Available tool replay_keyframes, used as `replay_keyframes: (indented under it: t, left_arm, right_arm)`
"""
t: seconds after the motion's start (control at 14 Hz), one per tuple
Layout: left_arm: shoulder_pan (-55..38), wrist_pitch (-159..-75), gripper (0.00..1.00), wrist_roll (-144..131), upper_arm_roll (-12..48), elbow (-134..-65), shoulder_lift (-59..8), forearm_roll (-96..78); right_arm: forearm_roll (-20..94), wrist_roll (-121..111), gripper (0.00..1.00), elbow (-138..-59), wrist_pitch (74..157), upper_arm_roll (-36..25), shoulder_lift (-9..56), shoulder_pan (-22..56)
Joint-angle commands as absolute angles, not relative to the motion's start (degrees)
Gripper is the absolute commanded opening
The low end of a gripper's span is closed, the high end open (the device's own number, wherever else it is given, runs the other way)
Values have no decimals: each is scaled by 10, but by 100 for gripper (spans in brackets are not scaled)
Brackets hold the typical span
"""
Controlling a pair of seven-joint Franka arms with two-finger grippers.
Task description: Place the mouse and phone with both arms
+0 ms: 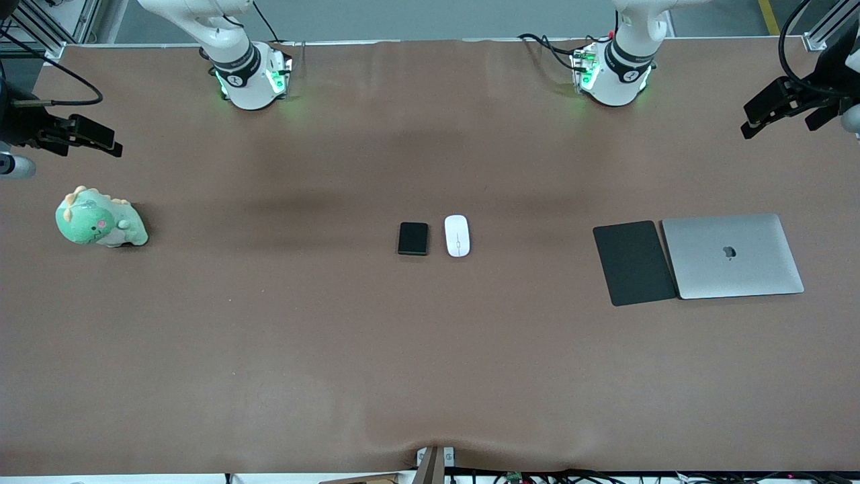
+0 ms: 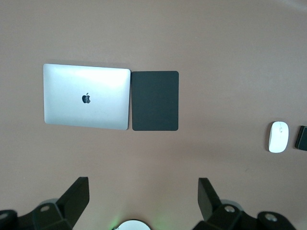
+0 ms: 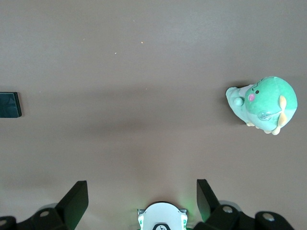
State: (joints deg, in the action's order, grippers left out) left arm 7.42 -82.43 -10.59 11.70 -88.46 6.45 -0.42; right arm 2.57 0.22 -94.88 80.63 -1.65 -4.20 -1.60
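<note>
Two end effectors, both spread to full width and carrying nothing. The left end effector [image 2: 144,196] hangs high over the left arm's end of the table [image 1: 269,336], its two black fingers [image 2: 76,194] wide apart with only bare cloth between them. The right end effector [image 3: 142,196] hangs the same way over the right arm's end, fingers [image 3: 76,196] wide and touching nothing.

Below the left end effector lie a closed silver laptop [image 1: 732,255] and, just beside it toward the table's middle, a flat black mouse pad [image 1: 633,262]; their edges sit almost touching. Below the right end effector sits a green plush dinosaur [image 1: 99,218], alone.

The mouse [image 1: 457,235] and the phone [image 1: 412,238] lie side by side at the middle of the table, well apart from both end effectors. The mouse is on the side toward the left end effector, the phone on the side toward the right one. A narrow gap separates them.

The table is covered with a brown cloth, slightly rippled at the edge nearest the front camera. Both arm bases [image 1: 252,77] show green lights. Cables run along the table's near edge.
</note>
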Motion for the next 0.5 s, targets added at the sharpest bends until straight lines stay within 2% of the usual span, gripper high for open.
replay_keyframes:
  t: [0.0,0.43]
  left_arm:
    - [73,-815,100,-120,120,-860,45,-1]
    - [74,-816,100,-113,119,-846,22,-2]
  right_arm:
    - [26,-2,100,-935,797,-16,-37,-18]
    - [26,-2,100,-935,798,-18,-34,-20]
